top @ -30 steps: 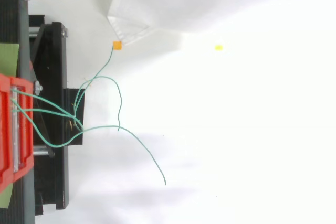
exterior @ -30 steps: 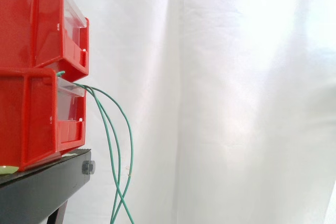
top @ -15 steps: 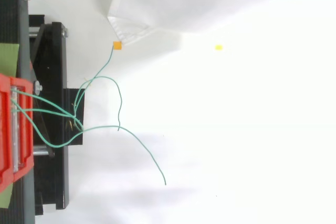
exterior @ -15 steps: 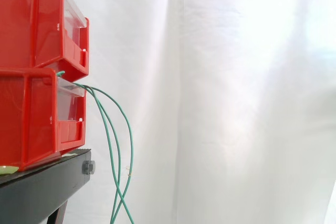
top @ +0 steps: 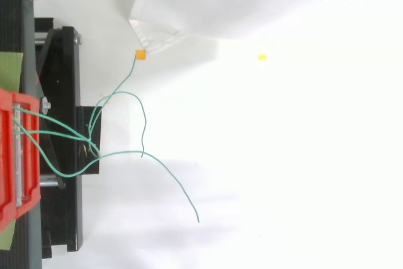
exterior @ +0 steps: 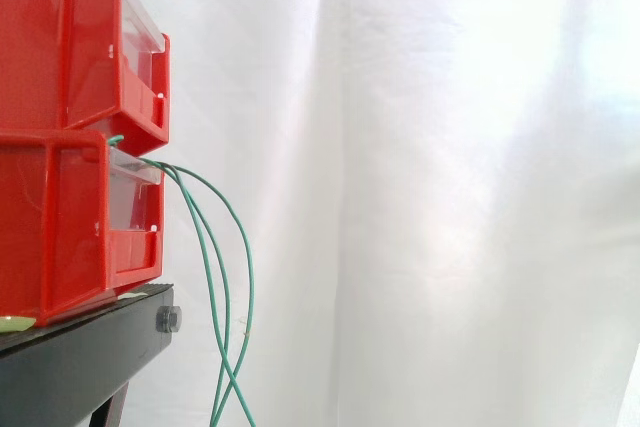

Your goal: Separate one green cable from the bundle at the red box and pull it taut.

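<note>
Short version: nothing has changed. When the frames from a second ago are held against this one, no difference can be found. The green cables [top: 92, 145] lie in exactly the same loops and nothing around them has been shifted.

So no progress has been made on the task. The bundle is fed out of the front of the lower red box [exterior: 55, 227], just under the upper red box [exterior: 60, 37]. In the side view it is draped down past the edge of the black stand [exterior: 90, 357], with two strands seen crossing low down. From above, the strands are bunched and crossed over the stand's foot, then fanned out onto the white floor [top: 302, 168]. One is ended by a small orange tag [top: 141, 55] near the hem of the white curtain [exterior: 450, 187]. Another is curled back on itself, and the longest is trailed away to a free end [top: 198, 220] well apart from the stand.

Everything is slack; no strand has been singled out and nothing is pulled taut. As for the hand, whether it's released, clenched or grasping anything can't be told. Probably the approach hasn't been started yet, so the whole job is still to be done: one strand has to be picked and drawn clear of the crossing.
</note>
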Controlling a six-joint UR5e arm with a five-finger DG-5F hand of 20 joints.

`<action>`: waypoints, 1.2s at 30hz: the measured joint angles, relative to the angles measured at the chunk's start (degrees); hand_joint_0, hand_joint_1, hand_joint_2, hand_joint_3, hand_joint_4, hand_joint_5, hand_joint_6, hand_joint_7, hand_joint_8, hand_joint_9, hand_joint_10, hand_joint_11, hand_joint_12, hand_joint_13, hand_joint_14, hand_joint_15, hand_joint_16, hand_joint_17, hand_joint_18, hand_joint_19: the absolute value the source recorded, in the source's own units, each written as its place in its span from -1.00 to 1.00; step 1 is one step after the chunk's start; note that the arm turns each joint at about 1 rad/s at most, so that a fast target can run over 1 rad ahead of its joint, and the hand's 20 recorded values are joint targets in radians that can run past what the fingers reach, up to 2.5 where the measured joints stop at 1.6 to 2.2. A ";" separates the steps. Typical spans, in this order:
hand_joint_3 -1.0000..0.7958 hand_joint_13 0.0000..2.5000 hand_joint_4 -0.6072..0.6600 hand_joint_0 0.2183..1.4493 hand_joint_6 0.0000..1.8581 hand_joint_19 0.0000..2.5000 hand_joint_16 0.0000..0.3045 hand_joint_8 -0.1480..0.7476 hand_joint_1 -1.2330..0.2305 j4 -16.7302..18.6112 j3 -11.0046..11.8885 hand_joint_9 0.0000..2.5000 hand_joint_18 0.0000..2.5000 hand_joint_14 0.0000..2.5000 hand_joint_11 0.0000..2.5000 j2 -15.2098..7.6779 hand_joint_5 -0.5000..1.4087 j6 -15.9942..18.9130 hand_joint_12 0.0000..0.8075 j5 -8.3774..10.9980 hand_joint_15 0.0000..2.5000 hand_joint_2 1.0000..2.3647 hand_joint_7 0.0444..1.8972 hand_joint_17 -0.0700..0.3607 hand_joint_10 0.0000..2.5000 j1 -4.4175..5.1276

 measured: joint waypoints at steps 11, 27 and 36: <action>-0.44 -0.02 0.08 -0.60 -0.46 -0.40 -0.48 -0.09 -0.16 -0.02 0.00 0.20 -0.34 -0.99 0.24 -0.01 -0.46 0.00 -0.19 0.00 0.16 -1.00 0.37 0.16 -0.98 0.00; -0.44 -0.68 0.25 -0.66 -0.46 -0.43 -0.56 0.01 -0.11 -0.01 0.01 -0.51 -0.68 -0.99 -0.52 0.00 -0.69 0.00 -0.13 0.00 -0.59 -1.00 -0.16 0.02 -0.99 0.00; -0.44 -0.51 0.28 -0.55 -0.46 -0.33 -0.63 0.01 -0.15 -0.01 0.01 -0.37 -0.52 -0.98 -0.39 0.00 -0.68 0.00 -0.12 0.00 -0.47 -1.00 -0.14 -0.08 -0.98 0.00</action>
